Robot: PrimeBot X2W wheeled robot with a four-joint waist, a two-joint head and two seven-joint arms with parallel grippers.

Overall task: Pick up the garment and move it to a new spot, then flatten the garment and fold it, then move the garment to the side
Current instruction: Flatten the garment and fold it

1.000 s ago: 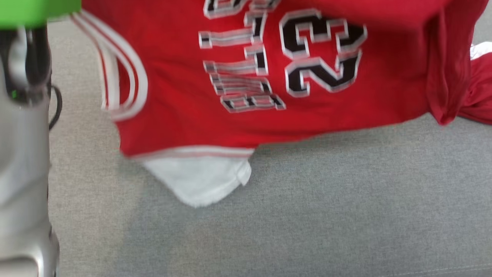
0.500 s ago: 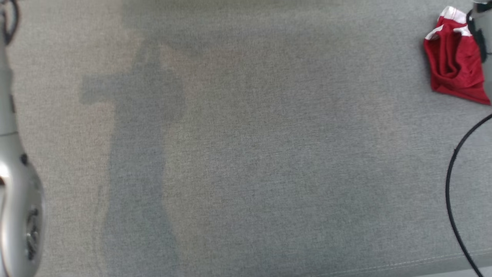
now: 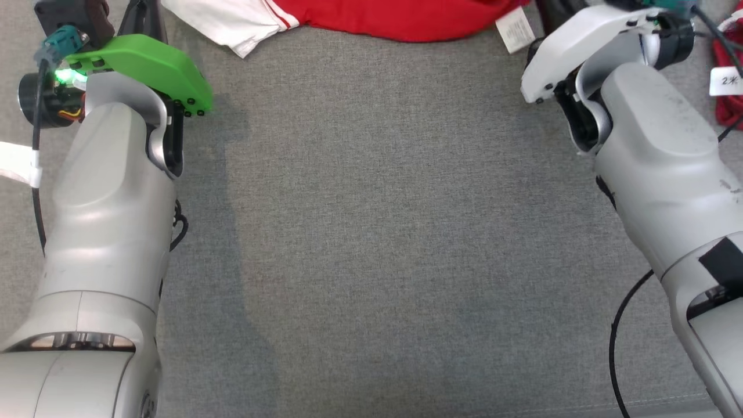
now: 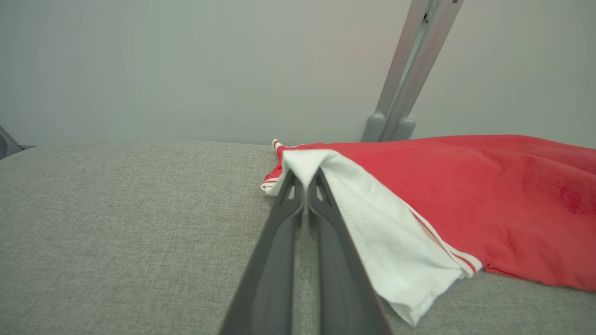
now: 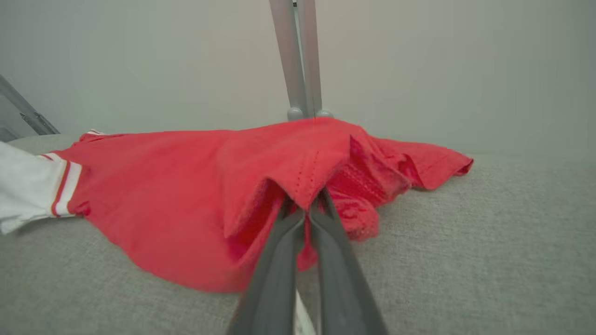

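Here left gripper (image 4: 305, 182) and right gripper (image 5: 305, 207) each pinch the garment (image 4: 465, 186), draped beyond them.

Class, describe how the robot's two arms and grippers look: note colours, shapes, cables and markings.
Both arms are rounded, pale grey shells. The left arm carries a bright green wrist cover with a lit green lamp. The right arm has a white wrist cover and a black patch, and a black cable trails by it. The left gripper and right gripper each have two long, tapering dark grey fingers.
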